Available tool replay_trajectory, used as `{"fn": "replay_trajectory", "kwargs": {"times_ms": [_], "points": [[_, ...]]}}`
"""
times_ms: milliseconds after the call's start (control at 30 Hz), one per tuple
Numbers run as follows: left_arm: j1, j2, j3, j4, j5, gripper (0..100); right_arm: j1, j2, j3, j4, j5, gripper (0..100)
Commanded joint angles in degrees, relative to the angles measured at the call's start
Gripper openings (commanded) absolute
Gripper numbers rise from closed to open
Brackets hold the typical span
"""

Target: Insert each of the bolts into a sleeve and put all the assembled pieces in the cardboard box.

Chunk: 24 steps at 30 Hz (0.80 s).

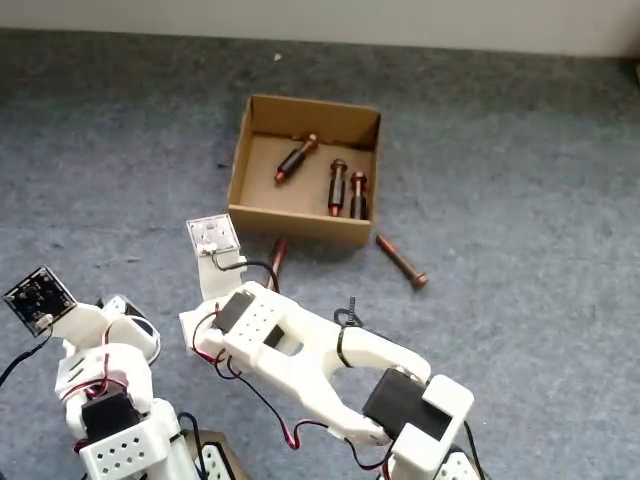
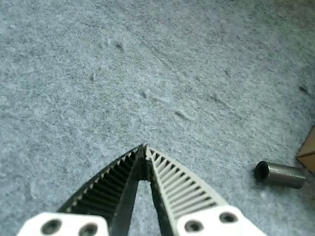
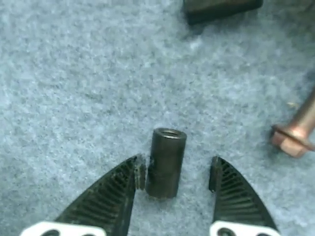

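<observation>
My right gripper is open around a dark sleeve on the grey carpet. One finger touches the sleeve and the other stands apart from it. A copper bolt lies close beside it, the same bolt seen just in front of the cardboard box. The right arm stretches toward the box. A second bolt lies loose off the box's front corner. Three assembled pieces rest inside the box. My left gripper is shut on nothing over bare carpet, with another sleeve lying off to its side.
The left arm sits at the near left of the table. A dark block lies beyond the right gripper. A cardboard edge shows near the loose sleeve. Grey carpet covers the table.
</observation>
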Motion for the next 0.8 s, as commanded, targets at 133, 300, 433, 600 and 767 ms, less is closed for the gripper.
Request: {"fn": "replay_trajectory", "kwargs": {"times_ms": [133,300,433,600,767], "points": [[0.7,0.0,1.1,0.0,0.0,2,0.7,1.0,-1.7,-0.9,-0.2,1.3],[0.7,0.0,1.1,0.0,0.0,2,2.2,-2.8,-2.0,4.4,-0.2,0.4],[0.8,0.0,1.1,-0.1,0.0,2,2.2,-12.9,-0.7,13.0,-0.1,0.4],[0.8,0.0,1.1,-0.1,0.0,2,4.3,-26.9,5.8,18.2,7.6,0.4],[0.8,-0.1,1.1,-0.3,-0.1,2,10.9,-41.5,15.7,18.2,12.5,0.4]]}}
